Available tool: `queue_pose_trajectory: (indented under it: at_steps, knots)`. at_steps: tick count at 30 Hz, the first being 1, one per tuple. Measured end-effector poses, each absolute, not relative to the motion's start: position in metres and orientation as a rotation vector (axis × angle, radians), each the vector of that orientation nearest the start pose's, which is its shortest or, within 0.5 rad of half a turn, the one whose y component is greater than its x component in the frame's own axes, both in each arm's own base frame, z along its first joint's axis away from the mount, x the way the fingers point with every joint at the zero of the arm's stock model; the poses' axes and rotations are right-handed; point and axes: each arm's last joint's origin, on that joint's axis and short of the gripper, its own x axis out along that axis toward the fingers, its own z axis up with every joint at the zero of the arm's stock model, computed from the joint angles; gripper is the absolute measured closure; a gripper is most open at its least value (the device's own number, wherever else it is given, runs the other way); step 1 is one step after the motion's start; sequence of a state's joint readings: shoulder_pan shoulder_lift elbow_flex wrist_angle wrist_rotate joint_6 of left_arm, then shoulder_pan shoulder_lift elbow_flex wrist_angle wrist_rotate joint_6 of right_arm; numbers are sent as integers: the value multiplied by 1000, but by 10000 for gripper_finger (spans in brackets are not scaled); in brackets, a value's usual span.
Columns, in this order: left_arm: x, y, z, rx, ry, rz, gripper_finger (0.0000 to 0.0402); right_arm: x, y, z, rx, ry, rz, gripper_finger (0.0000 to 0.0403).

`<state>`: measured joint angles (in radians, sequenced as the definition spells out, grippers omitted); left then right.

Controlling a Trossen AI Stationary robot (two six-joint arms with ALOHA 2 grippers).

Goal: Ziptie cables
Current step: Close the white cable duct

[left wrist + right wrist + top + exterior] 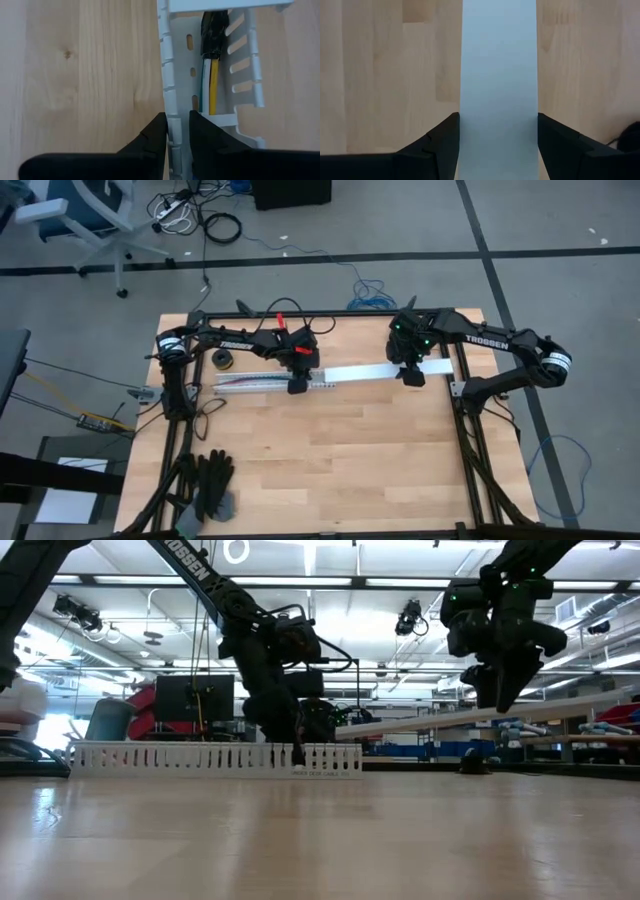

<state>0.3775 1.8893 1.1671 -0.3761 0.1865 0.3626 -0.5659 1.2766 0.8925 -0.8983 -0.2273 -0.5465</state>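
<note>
Left gripper (177, 131) pinches slotted channel (262, 383) wall at table's 11 o'clock, likely steadying it with cables (210, 90) inside, while right gripper (497, 131), at 1 o'clock, grips its flat cover strip (498, 65).
</note>
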Motion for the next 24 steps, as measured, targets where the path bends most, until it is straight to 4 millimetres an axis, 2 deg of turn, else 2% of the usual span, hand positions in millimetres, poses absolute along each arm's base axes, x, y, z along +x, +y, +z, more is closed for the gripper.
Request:
queue_pose_trajectory:
  at_steps: [10,18,24]
  knots:
    - [347,132,153,27,1051,-17,349,189,-114,228,-22,1231,24,188]
    - [347,132,153,26,1049,-18,349,197,-115,213,-14,1307,54,188]
    - [347,132,153,26,1047,-19,349,199,-111,212,-19,1309,86,188]
